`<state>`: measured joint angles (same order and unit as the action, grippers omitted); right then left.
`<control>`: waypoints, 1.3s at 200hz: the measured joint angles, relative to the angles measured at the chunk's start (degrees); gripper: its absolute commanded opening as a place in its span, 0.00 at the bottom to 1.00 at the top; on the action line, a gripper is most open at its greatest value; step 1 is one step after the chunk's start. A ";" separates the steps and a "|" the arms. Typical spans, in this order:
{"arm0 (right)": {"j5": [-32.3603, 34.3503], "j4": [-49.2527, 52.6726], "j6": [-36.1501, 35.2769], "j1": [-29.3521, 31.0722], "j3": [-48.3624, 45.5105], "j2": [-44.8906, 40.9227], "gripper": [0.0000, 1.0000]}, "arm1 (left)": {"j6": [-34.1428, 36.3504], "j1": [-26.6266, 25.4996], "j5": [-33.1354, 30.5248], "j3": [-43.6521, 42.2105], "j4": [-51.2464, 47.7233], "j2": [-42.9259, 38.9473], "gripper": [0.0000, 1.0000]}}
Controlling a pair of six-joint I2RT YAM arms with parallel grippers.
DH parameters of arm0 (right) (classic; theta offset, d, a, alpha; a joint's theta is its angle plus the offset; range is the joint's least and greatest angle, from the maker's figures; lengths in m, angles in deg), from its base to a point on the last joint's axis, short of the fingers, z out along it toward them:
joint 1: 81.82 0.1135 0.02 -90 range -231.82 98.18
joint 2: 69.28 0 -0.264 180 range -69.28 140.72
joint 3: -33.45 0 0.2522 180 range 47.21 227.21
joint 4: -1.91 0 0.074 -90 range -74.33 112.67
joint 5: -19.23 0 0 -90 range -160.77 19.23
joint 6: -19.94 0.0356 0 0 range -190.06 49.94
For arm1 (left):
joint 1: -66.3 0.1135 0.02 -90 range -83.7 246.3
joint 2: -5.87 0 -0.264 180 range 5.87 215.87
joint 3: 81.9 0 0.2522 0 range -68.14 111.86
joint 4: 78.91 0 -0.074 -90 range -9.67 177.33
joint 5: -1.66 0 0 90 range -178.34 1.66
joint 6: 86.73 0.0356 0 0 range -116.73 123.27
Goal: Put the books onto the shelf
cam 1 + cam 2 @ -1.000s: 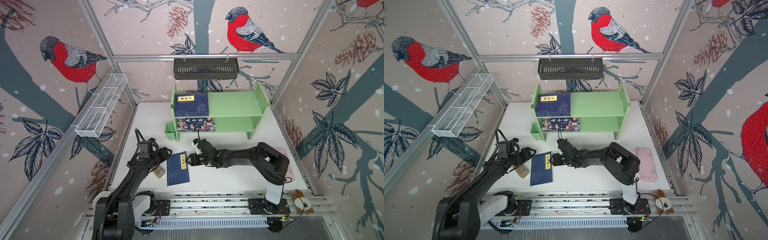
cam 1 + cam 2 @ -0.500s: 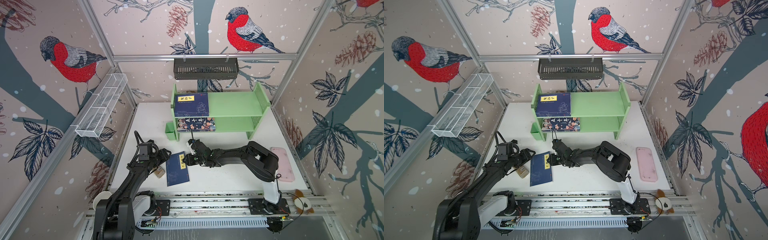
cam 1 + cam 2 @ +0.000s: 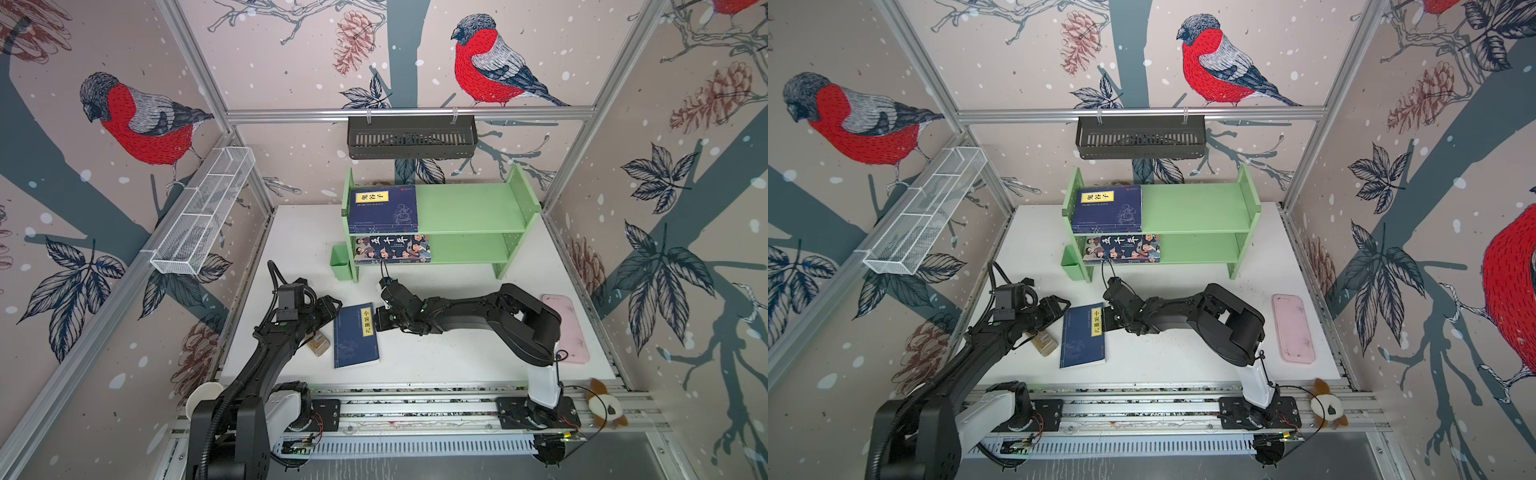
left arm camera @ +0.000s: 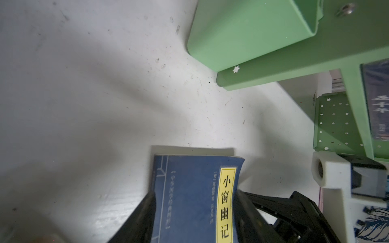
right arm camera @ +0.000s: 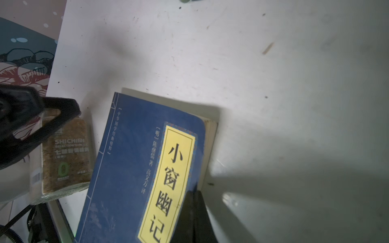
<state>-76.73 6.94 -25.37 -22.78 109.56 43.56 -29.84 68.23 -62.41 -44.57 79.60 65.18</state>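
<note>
right gripper [image 5: 193,196] closed at edge of navy book [image 5: 130,168]

Probably a lab test cell: aluminium frame [image 3: 407,113], bird-print panels [image 3: 291,62], arm-mounting rail [image 3: 415,405]

Inspected from my station. White table [image 3: 449,365]: scuffed and specked, as both wrist views show. Black slotted basket [image 3: 411,137] hangs from the rear rail. White wire mesh basket [image 3: 203,216] is fixed along the wall on my left. A flat pink case [image 3: 565,328] lies near the table's right edge. A small clear packet [image 5: 65,155] of brown contents, labelled SHICHIMI, lies at the left. A plush toy [image 3: 606,405] rests on the front rail, right end.
</note>
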 measured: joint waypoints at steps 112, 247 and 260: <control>4.07 5.55 -1.16 -2.45 -9.79 -12.41 0.28 | 1.66 -2.93 3.72 2.67 0.68 5.27 0.55; -5.29 -5.09 8.31 1.75 -14.78 -15.72 0.43 | 6.12 -6.80 0.17 7.15 -1.77 18.27 0.56; -5.31 -5.90 9.31 1.88 -14.60 -14.27 0.42 | 6.12 -6.97 0.68 7.23 -1.60 18.53 0.55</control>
<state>-82.04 1.04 -16.06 -20.90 94.96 29.28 -23.72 61.26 -61.73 -37.34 78.01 83.71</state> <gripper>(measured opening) 0.428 0.557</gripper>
